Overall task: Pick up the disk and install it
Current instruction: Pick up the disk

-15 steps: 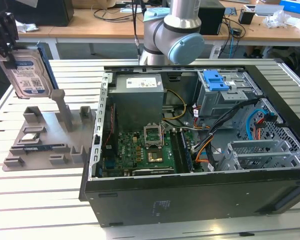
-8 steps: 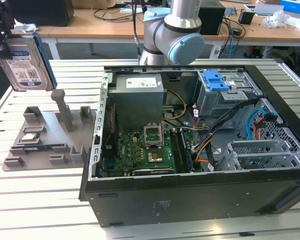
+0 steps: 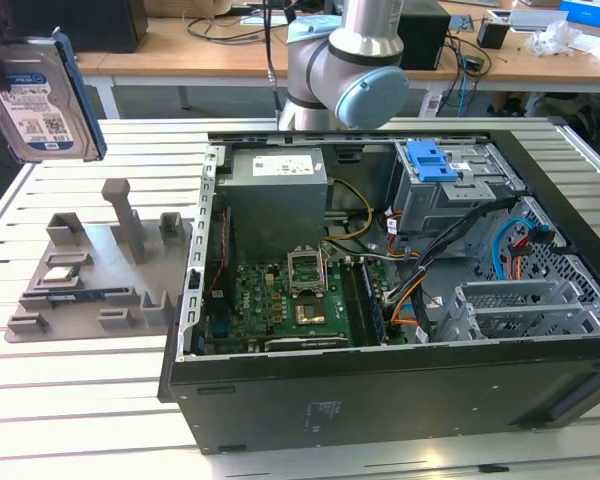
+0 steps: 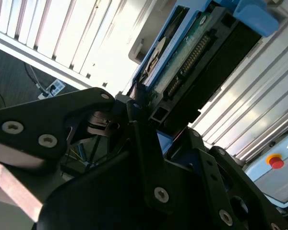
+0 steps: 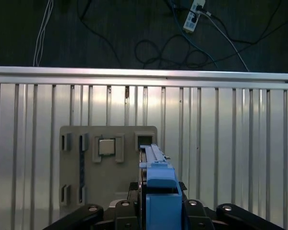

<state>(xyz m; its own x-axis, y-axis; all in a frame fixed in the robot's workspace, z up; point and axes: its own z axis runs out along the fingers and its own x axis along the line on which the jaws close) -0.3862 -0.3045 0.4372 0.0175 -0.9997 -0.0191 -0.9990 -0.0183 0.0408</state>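
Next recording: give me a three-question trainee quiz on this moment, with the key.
1. True or false: the disk sits inside the computer case.
2. What holds the disk? A) the pincer B) the blue bracket C) the grey fixture
3. Fill in: the disk's side rails are ____.
Key: 1 false, it is held in the air outside the case; 2 A; 3 blue.

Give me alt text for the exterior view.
The disk hangs in the air at the exterior view's left, above a grey parts tray. An open computer case lies on the slatted table, robot arm behind it.
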